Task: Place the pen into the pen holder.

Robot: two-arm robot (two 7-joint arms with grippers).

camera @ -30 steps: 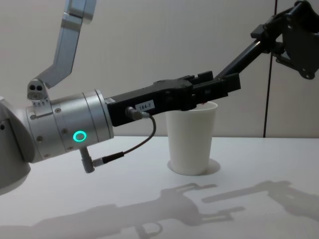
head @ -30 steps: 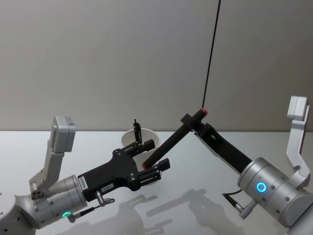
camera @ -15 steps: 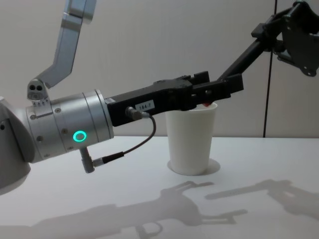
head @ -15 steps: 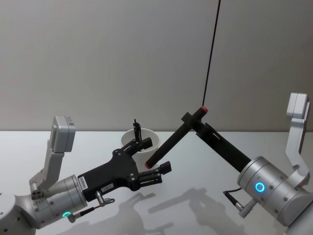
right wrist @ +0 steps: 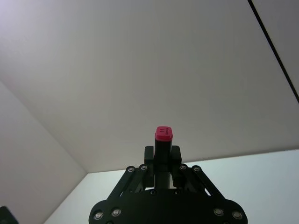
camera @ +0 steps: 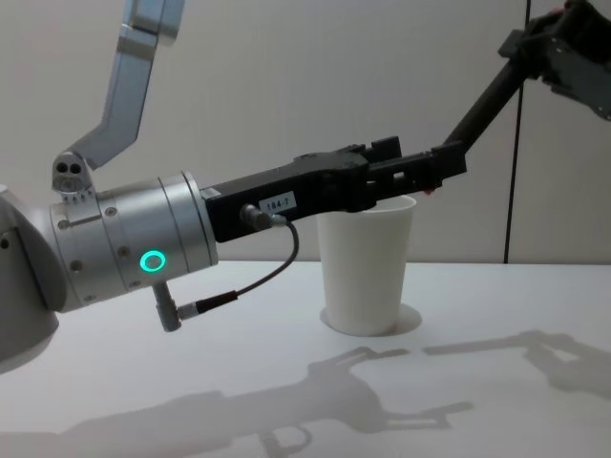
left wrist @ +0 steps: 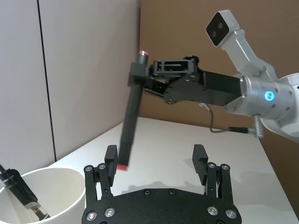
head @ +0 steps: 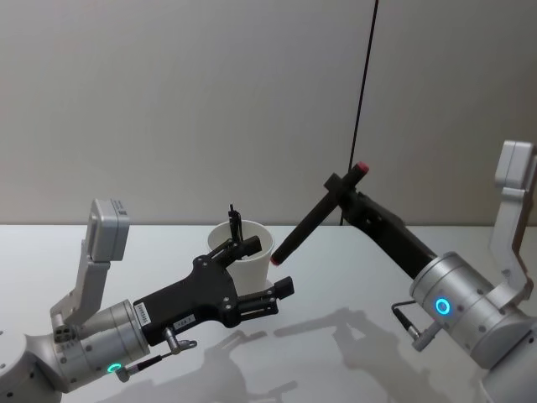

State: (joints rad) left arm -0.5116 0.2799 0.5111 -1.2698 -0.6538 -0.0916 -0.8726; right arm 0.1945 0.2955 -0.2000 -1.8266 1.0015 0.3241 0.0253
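Observation:
The pen holder, a white paper cup [head: 246, 262] [camera: 368, 267] [left wrist: 44, 193], stands on the table with a thin black pen [head: 234, 222] [left wrist: 19, 192] leaning inside it. My right gripper [head: 341, 190] [left wrist: 148, 80] [right wrist: 162, 156] is shut on a thick black pen with red ends [head: 315, 220] [left wrist: 132, 112] [camera: 485, 103] [right wrist: 163, 134], held slanted in the air to the right of the cup. The pen's lower tip hangs beside one finger of my left gripper [head: 267, 267] [left wrist: 155, 161] [camera: 431, 172], which is open above the cup's right rim and grips nothing.
A white table [head: 336, 285] meets a plain grey wall close behind the cup. A thin dark vertical line [head: 362, 84] runs down the wall at the right.
My right gripper has lifted the thick pen up and to the right, drawing it out from between the left fingers. The left gripper's fingers have spread slightly; its arm has stayed in place.

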